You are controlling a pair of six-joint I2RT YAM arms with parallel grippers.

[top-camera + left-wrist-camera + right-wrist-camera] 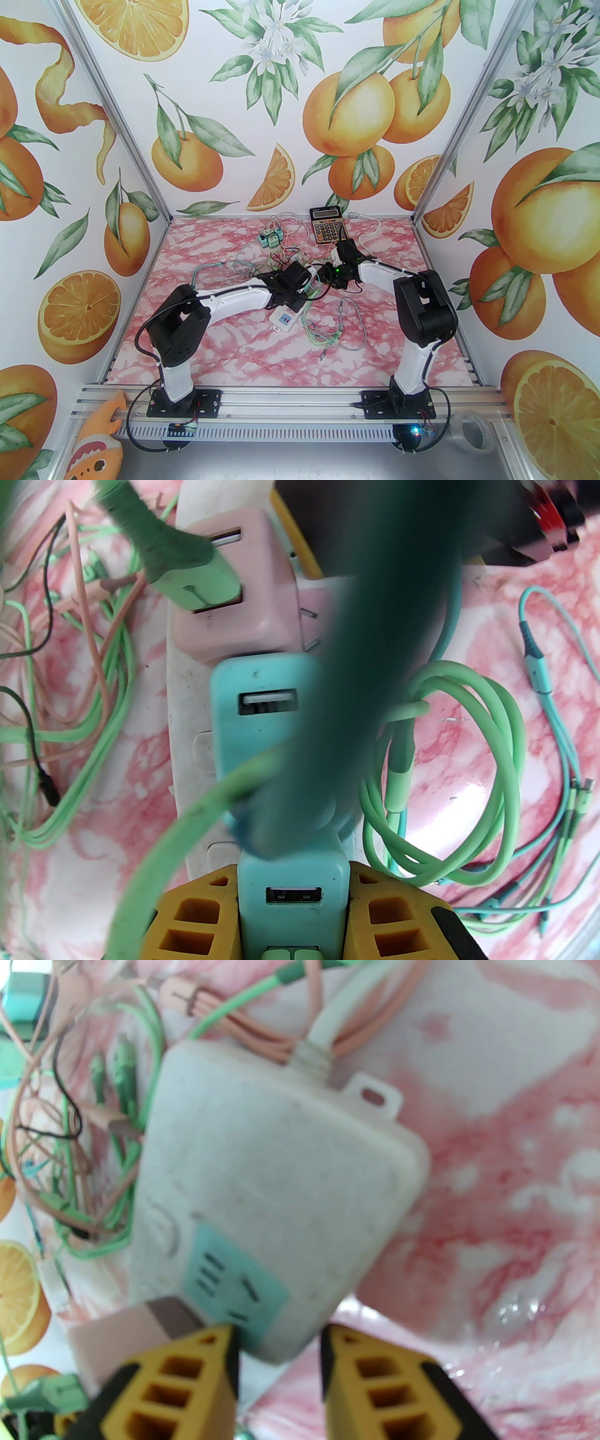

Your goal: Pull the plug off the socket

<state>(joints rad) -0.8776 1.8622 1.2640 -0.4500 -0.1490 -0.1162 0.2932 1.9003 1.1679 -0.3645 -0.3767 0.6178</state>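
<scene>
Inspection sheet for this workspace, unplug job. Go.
surface: pink marble table, flat.
job's things: white power strip; teal plug held; second teal plug, pink plug alongside.
clutter: calculator, teal charger pair at rear.
grippers: left gripper shut on teal plug; right gripper straddles strip corner, grip unclear.
cables: green cables tangled with pink and black ones beside strip.
surroundings: orange-print walls, tape roll, fish toy.
</scene>
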